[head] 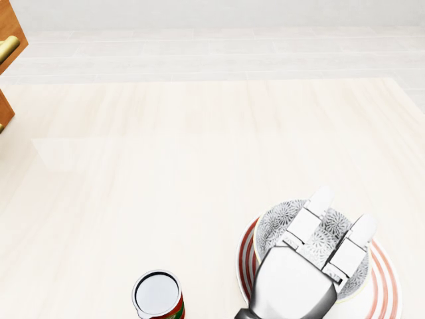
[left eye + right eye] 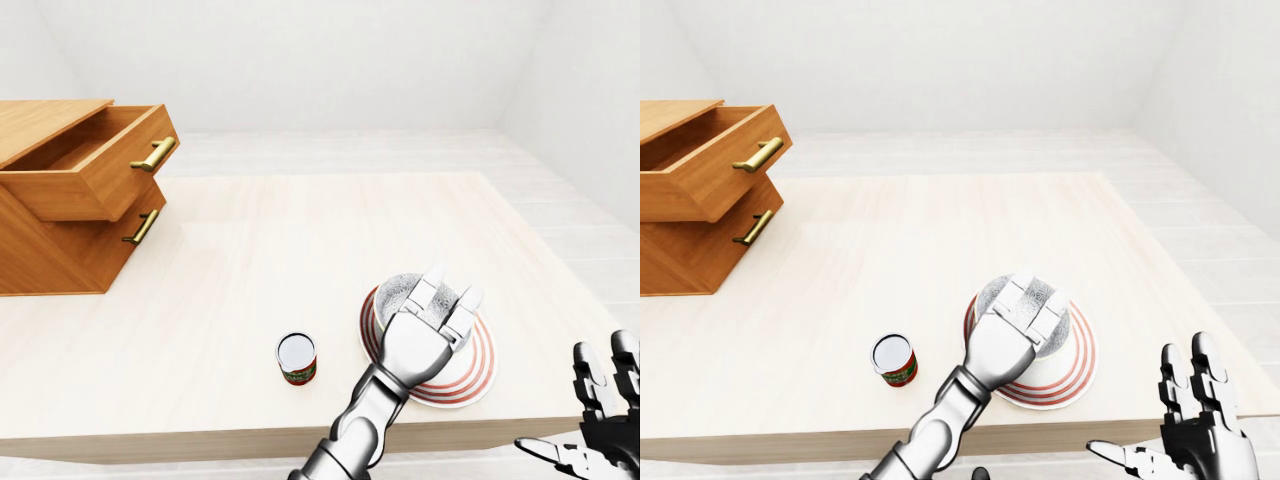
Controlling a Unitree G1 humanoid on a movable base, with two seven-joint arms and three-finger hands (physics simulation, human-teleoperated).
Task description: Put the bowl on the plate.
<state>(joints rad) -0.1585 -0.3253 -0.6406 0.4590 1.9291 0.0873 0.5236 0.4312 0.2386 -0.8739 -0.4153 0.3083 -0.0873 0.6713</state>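
The grey patterned bowl (image 1: 277, 220) sits inside the red-striped white plate (image 1: 387, 282) near the bottom right of the head view. My left hand (image 1: 340, 211) hovers over the bowl with its fingers (image 1: 317, 203) stretched out straight and nothing held; the palm hides much of the bowl's near side. My right hand (image 2: 1188, 395) hangs open past the table's near edge at the lower right of the right-eye view, apart from everything.
A red-labelled can (image 1: 158, 294) stands upright left of the plate. A wooden chest (image 2: 70, 195) with its top drawer pulled open sits at the table's left end. The table's near edge (image 2: 200, 440) runs just below the plate and can.
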